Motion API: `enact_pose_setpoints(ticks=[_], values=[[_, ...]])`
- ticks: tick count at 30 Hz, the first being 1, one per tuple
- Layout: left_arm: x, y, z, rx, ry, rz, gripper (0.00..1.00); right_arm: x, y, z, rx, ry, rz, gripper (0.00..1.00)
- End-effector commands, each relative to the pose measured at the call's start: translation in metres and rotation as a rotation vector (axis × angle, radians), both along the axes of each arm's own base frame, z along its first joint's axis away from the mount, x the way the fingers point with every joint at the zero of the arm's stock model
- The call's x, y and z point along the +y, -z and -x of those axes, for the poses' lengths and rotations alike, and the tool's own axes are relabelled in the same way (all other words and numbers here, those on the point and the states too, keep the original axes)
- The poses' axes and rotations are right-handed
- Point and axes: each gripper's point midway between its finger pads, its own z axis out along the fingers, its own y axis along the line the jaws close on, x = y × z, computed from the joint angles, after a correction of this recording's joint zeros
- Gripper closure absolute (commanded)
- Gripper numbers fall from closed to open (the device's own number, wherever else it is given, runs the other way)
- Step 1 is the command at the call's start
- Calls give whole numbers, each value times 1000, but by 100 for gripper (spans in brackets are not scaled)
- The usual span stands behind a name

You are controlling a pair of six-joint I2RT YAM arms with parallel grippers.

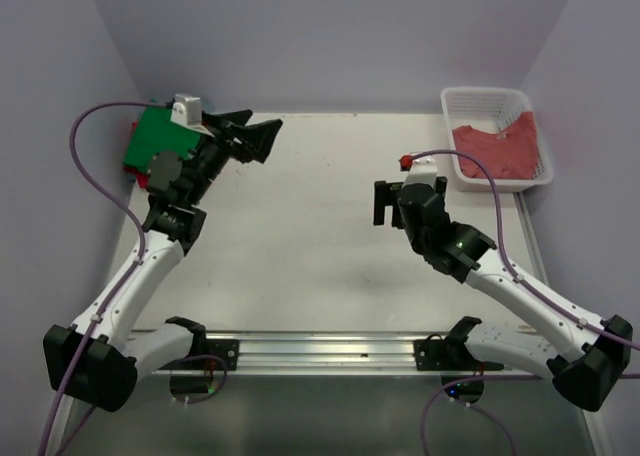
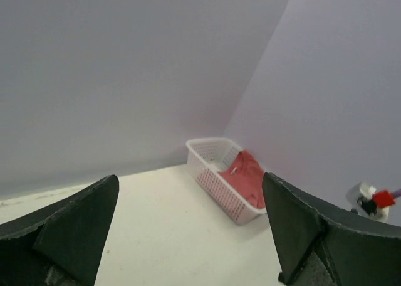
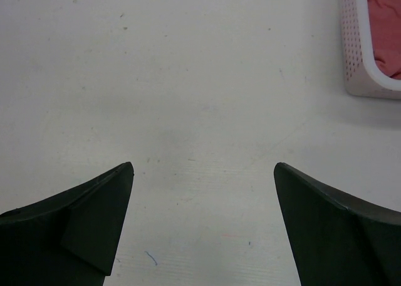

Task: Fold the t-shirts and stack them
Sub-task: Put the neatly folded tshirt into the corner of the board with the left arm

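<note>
Since both pincers are spread wide and carry nothing, I judge the step in hand to be fetching the next shirt. My left pincer (image 2: 189, 179) hangs raised just beside the green tee (image 1: 155, 141) at the far-left corner. My right pincer (image 3: 203, 167) hovers over bare tabletop (image 1: 300, 246), with the white lattice basket (image 1: 478, 98) off at the far right.

To do it well, I would send the right arm, the nearer one, over the basket's rim. I'd bring it down on a raised fold of cloth, well in from the plastic wall, so the fingers close on cloth and not lattice. I'd pinch near an edge of the shirt, not the bunched middle, and lift until the cloth clears the rim. Then I'd carry it to the open middle, where the left arm can take a second corner and spread it flat. The risk, as I see it, is the basket lifting along with the cloth.

The salmon-red tee (image 1: 497, 146) lies crumpled in the basket, covering most of its floor, one part riding up the far-right wall. Collar and sleeves I cannot make out. The green tee sits folded flat on top of red cloth (image 1: 130, 168), of which only an edge shows.
</note>
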Motion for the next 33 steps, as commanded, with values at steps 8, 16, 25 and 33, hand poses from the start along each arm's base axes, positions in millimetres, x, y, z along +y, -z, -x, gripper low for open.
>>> enact_pose_setpoints(ticks=[8, 16, 25, 33], values=[[-54, 74, 11, 165, -50, -437, 0, -132, -48, -65, 74, 600, 187, 1], [-81, 111, 26, 293, 64, -458, 0, -257, 0, -114, 285, 956, 37, 1], [-69, 136, 54, 345, 85, -441, 0, -314, 106, -158, 489, 1038, -152, 1], [-67, 161, 61, 406, 94, -444, 0, -310, 145, -205, 526, 942, -261, 1]])
